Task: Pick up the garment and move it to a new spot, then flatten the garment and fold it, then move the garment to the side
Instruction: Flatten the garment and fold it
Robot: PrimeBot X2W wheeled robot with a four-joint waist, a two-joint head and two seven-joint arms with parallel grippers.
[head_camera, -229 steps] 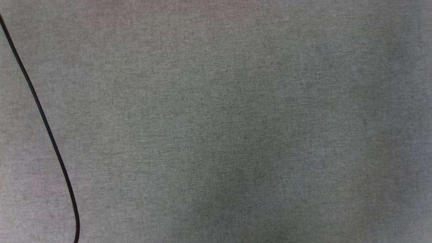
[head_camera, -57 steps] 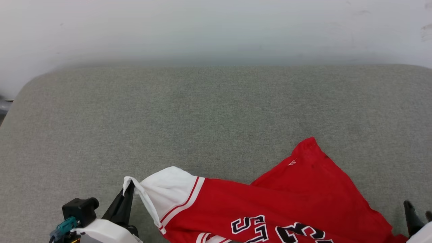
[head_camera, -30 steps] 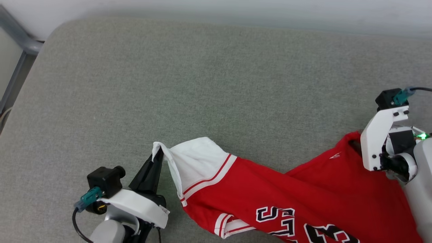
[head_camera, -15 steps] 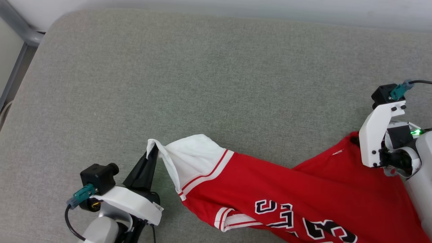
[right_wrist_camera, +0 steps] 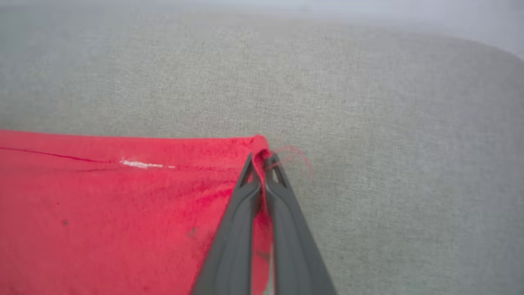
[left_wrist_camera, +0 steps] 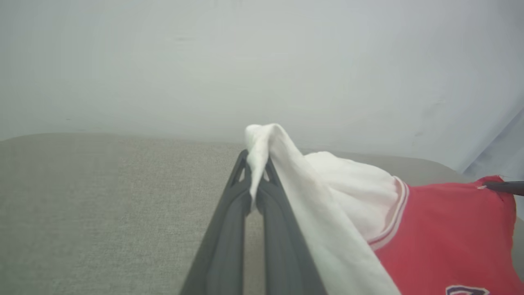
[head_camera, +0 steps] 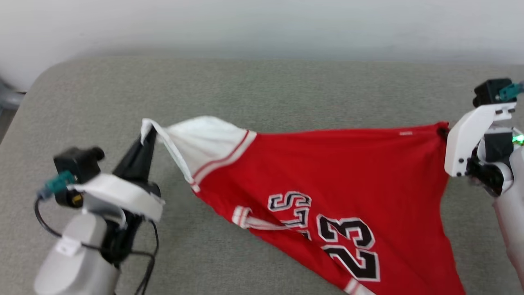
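Left tool and right tool grip one garment.

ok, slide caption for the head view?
Left gripper pinches the white sleeve, right gripper the hem corner of the red number-23 jersey T-shirt, stretched taut over a grey fabric-covered table top.

The left gripper sits at mid-left of the head view. Its dark fingers point up and to the right, pressed together on a white sleeve edge of the garment. The pale left forearm rises from the lower left corner. The right gripper, at the right edge, points left, clamped on a red corner. The right forearm runs down the right edge.
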